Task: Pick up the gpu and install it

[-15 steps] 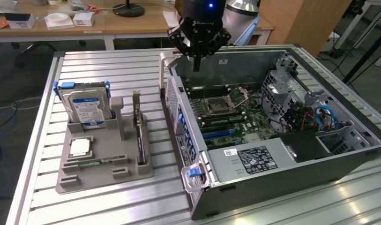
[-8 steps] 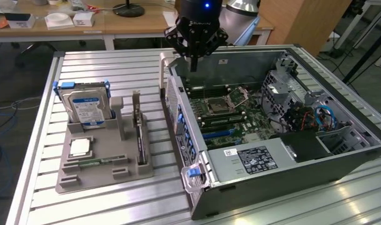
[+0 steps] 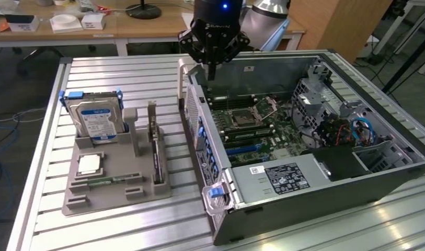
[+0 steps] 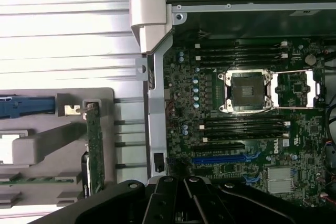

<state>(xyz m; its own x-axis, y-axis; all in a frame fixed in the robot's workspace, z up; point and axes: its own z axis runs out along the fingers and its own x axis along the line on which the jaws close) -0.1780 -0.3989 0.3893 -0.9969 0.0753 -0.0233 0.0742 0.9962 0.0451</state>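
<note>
Up front, near the table's closest edge, the open computer case lies on its side with its power supply at the near end. Beside it, toward the exterior view's left, a grey holder sits on the table. A narrow memory stick lies near the holder's front edge, and a hard drive with blue rails stands at its far corner.

The gpu stands on edge in a slot along the holder's edge that faces the case, untouched, with its metal bracket at the far end.

Farther back, the gripper hangs over the case's far corner on the holder's side, above the motherboard. Its fingers are pressed together on nothing, and it is well apart from the gpu.

By its look the card should be light and stiff, but fragile. Its faces likely carry small parts that a hard squeeze could damage. The free upper edge, gripped across the card's thin width, seems the safest hold. A hold toward the middle of its length should keep it from tipping, and lifting it straight out of the slot should keep it from binding.
</note>
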